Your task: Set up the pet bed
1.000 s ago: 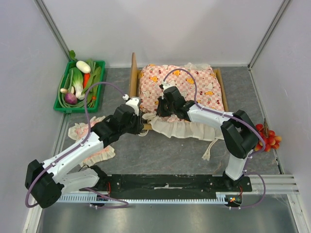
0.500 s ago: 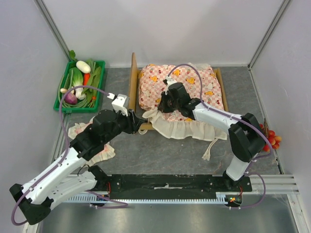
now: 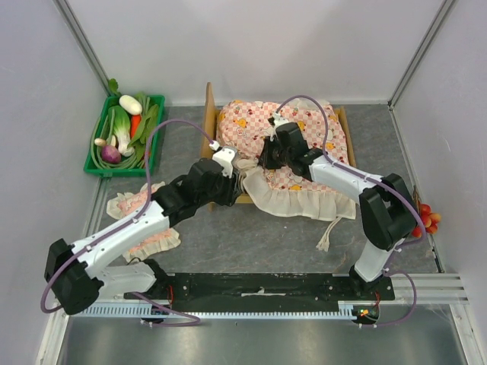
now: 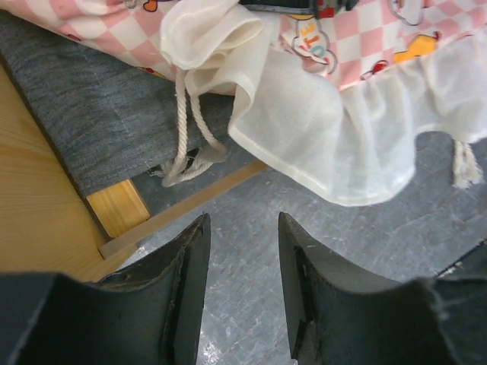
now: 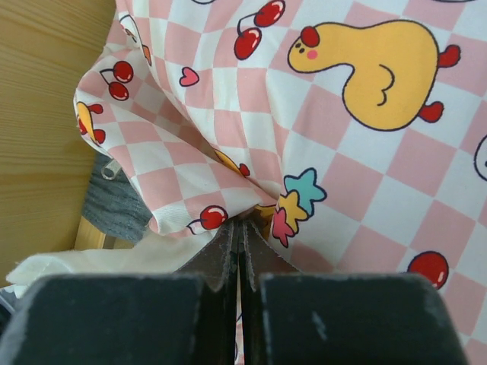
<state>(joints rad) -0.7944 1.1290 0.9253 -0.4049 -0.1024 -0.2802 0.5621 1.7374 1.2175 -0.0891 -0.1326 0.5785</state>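
1. So the pet bed (image 3: 208, 114) sits toward the back of the counter (image 3: 251, 243), headboard on the left.
2. Its mattress (image 3: 243, 129) lies on top, with the frill spilling over the near rail.
3. Probably to tug it square, the right end effector (image 5: 240, 228) is pinched tight on the checked fabric. The left end effector (image 4: 243, 224) hovers half-open, empty.
4. No readable labels.

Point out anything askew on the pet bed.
The checked mattress is bunched at its near-left corner, where the right gripper pinches it, and its cream frill spills over the near rail of the pet bed onto the table.
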